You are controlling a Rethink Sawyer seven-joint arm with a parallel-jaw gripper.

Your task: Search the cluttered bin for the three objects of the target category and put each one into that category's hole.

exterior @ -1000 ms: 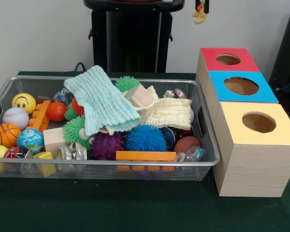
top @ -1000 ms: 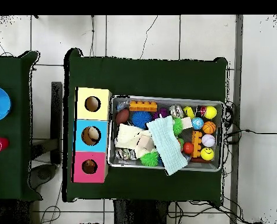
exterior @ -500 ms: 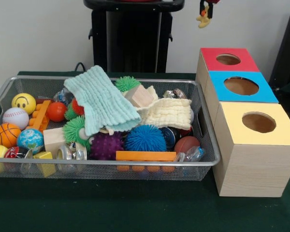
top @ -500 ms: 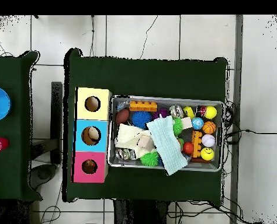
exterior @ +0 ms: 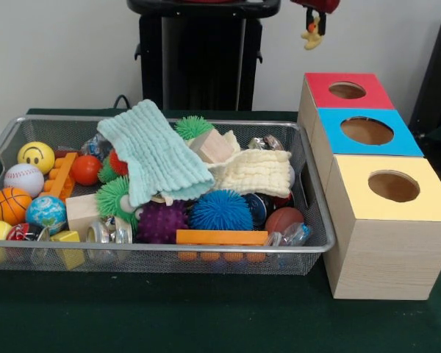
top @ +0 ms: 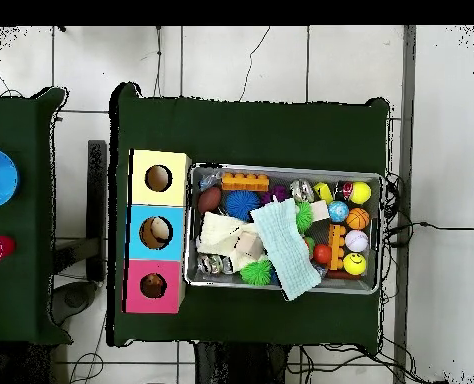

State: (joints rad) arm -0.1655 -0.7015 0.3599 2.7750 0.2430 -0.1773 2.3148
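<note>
Yellow rubber duck toy (exterior: 311,35) hung gripped in the end effector (exterior: 314,16) high above the red-topped wooden box (exterior: 345,90), away from the cluttered wire mesh bin (exterior: 151,256) on the table (exterior: 206,323).

Contents count: one wire mesh bin (exterior: 309,246); three wooden boxes, each with one round hole, topped red (exterior: 320,87), blue (exterior: 404,140) and yellow (exterior: 426,206); two folded cloths, one mint green (exterior: 156,151), one cream (exterior: 257,173).

Wire bin (exterior: 312,246) heaped with balls, blocks, cloths; beside it, red (exterior: 347,90), blue (exterior: 367,132), yellow (exterior: 392,187) holed boxes.
</note>
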